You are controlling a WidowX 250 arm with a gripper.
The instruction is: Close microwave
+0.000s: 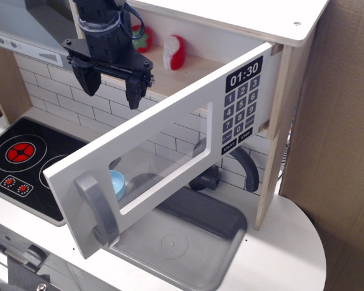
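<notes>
Toy wooden microwave (242,66) built into the upper shelf of a play kitchen, its white door with clear rectangular window (164,163) swung wide open over the grey sink (188,242). Black pincer (112,85) hanging open and empty just behind the door's top edge, apart from it. Probably light, stiff, freely hinged at the keypad side. Best pushed on the outer face near the grey vertical bar handle (97,209), far from the hinge.
</notes>
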